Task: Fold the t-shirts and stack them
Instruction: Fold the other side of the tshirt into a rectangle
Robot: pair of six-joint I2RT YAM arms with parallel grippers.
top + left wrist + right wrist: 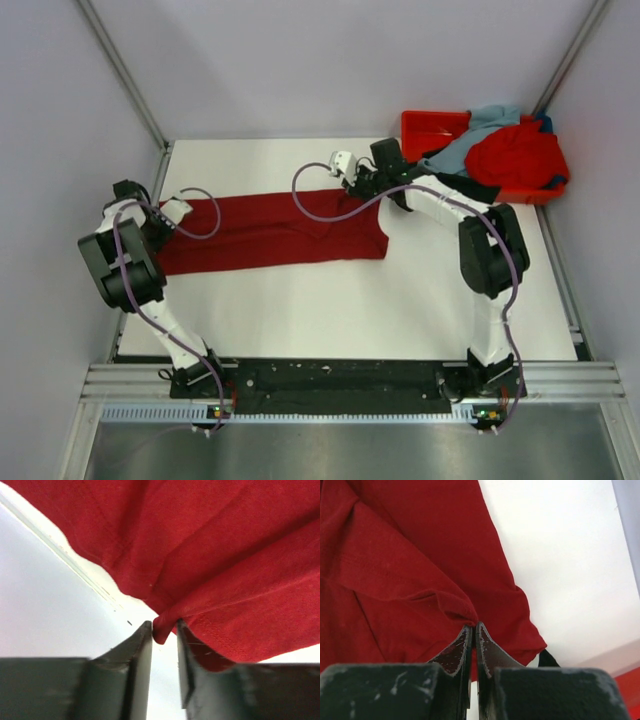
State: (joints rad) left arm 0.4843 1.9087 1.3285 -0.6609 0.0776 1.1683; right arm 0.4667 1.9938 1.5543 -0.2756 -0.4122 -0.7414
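Left gripper [164, 628] stood barely parted around the dark crimson t-shirt [210, 555]; right gripper [474, 626] clamped it; snagged cloth could skew the fold.

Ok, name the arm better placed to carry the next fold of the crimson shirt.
Right, probably. The right claw is clamped on the dark crimson t-shirt near its right end, ready to draw it over; the left claw stands parted at the left edge.

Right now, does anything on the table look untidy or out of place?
Yes: the shirts in the far right tray are heaped loosely and spill over its rim. The crimson shirt lies folded into a long strip.
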